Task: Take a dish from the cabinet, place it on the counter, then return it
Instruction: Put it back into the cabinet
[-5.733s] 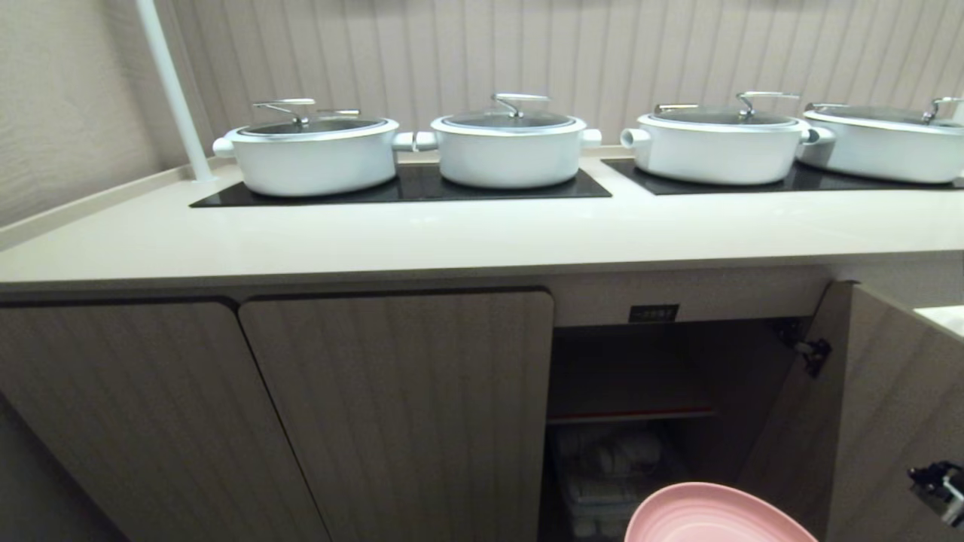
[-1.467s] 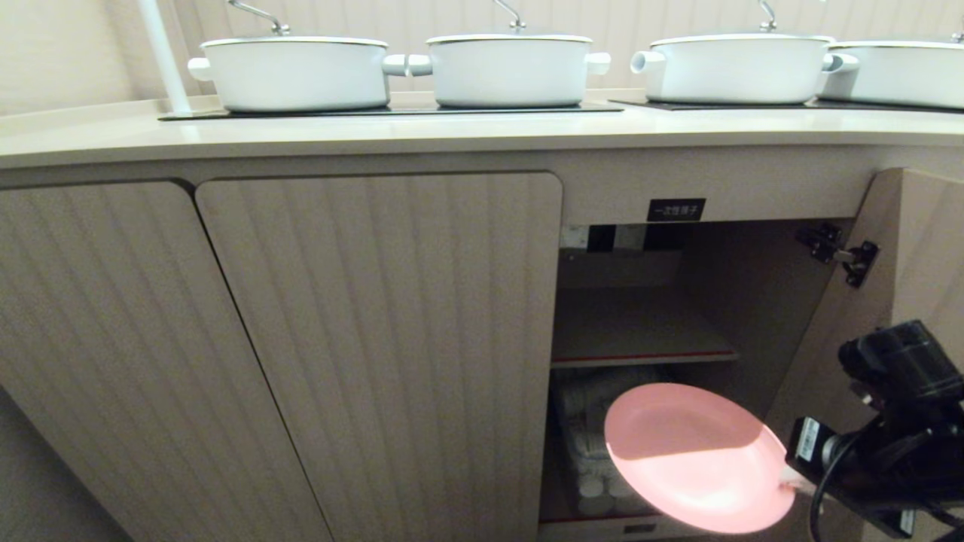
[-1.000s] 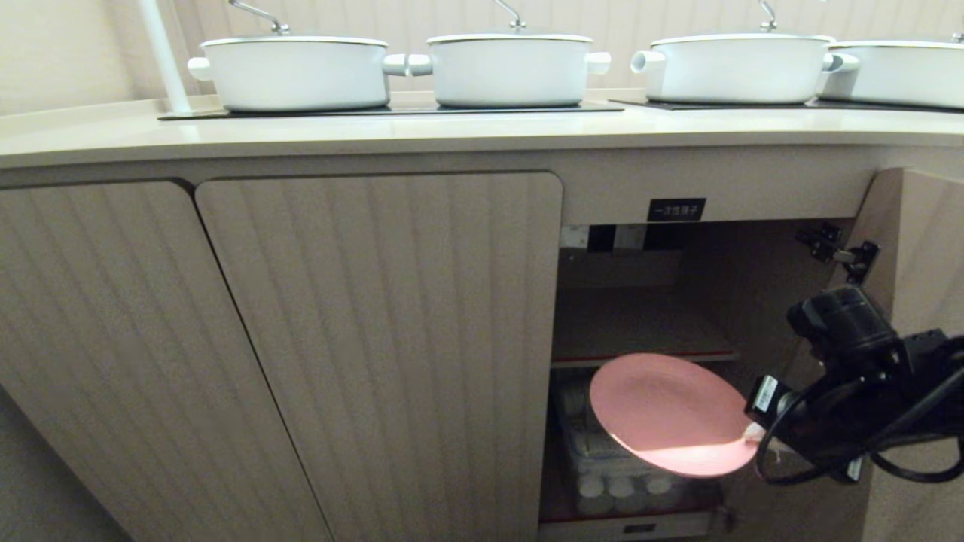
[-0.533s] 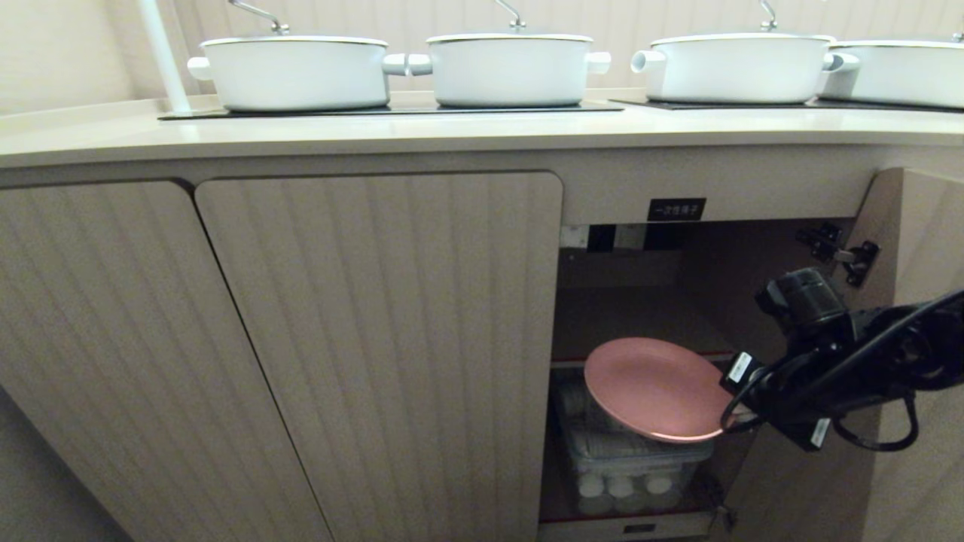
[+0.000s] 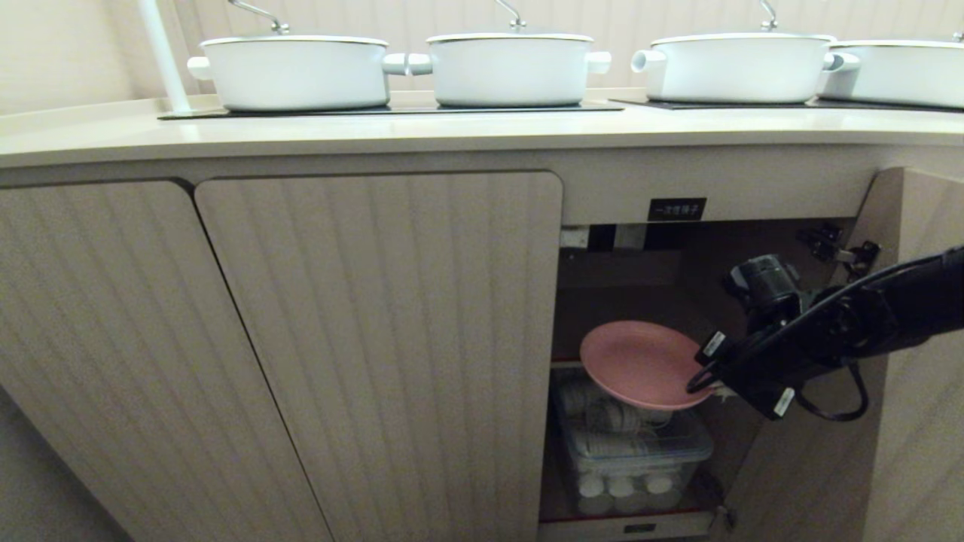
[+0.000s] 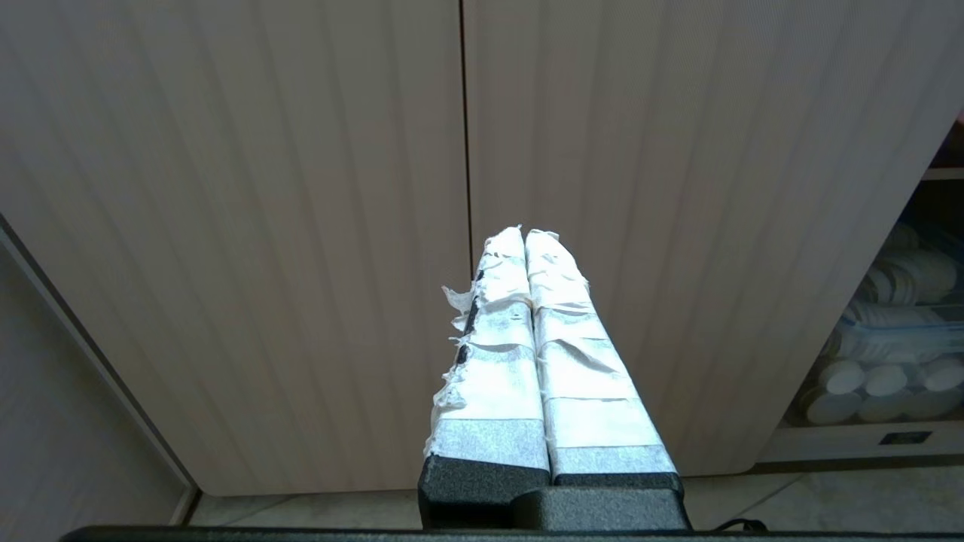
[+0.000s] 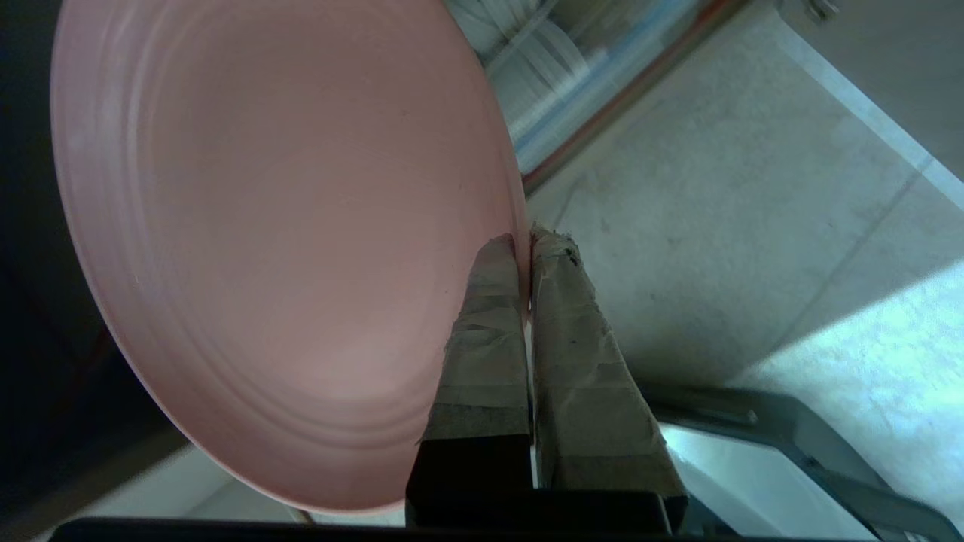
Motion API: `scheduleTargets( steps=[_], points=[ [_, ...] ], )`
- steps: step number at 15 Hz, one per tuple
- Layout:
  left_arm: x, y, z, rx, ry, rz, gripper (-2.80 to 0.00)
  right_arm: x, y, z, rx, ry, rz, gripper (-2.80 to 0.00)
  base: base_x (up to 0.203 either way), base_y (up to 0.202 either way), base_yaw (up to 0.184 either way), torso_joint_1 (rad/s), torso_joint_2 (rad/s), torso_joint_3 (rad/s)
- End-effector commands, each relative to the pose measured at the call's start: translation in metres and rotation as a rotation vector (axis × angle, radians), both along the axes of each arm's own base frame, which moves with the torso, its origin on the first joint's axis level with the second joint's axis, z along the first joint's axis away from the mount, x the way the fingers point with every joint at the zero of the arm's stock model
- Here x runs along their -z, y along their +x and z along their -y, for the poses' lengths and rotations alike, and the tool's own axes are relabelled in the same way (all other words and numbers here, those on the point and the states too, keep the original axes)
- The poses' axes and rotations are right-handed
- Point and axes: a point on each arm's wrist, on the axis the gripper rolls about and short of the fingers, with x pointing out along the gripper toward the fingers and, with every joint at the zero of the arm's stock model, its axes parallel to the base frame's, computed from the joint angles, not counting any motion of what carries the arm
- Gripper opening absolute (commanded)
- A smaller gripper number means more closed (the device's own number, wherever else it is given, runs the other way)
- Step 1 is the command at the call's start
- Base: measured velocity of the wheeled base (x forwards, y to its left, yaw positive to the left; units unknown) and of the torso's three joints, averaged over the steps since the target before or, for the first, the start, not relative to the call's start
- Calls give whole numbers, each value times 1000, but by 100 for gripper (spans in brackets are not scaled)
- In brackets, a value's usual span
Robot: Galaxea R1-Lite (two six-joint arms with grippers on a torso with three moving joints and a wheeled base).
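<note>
Presently the right gripper (image 7: 525, 239) is clamped tight on the rim of the dish (image 5: 640, 363), its two tape-wrapped fingers (image 7: 482, 331) pinching the plate's edge, one pad on the upper face and one beneath. In the head view the right gripper (image 5: 714, 385) reaches into the open cabinet (image 5: 783, 263) from the side of the swung-out door (image 5: 915, 354). The dish is held inside the cabinet opening, about level with the front edge of the inner shelf (image 5: 561, 364) and above a clear plastic bin (image 5: 640, 452) of white items on the cabinet floor. Whether the dish touches the shelf cannot be told. It is round, so it has no long axis; its face points upward and tilts somewhat toward the camera, the gripped edge lying on the side nearest the door.

A small black label (image 5: 676, 210) with white characters sits on the cabinet's front rail above the opening; the characters are too small to read. A white sticker on the right arm, beside the dish, is likewise unreadable.

The left gripper (image 6: 525, 233) is pressed fully together with nothing between its taped fingers, facing two closed fluted doors (image 6: 301, 188) beside the open cabinet.

Above the cabinet, the counter (image 5: 376, 132) carries white lidded pots (image 5: 294, 71) on black hob panels.
</note>
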Motion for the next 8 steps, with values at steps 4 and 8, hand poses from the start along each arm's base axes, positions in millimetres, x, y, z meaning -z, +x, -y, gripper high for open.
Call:
scheduleTargets(
  steps=[4, 8],
  points=[
    [0, 0, 0, 1, -1, 1, -280, 16, 26, -4, 43, -5, -11, -280, 0, 0, 0, 0, 0, 0],
    [0, 0, 0, 0, 1, 1, -280, 18, 43, -4, 73, -4, 11, -280, 0, 0, 0, 0, 0, 0]
  ],
)
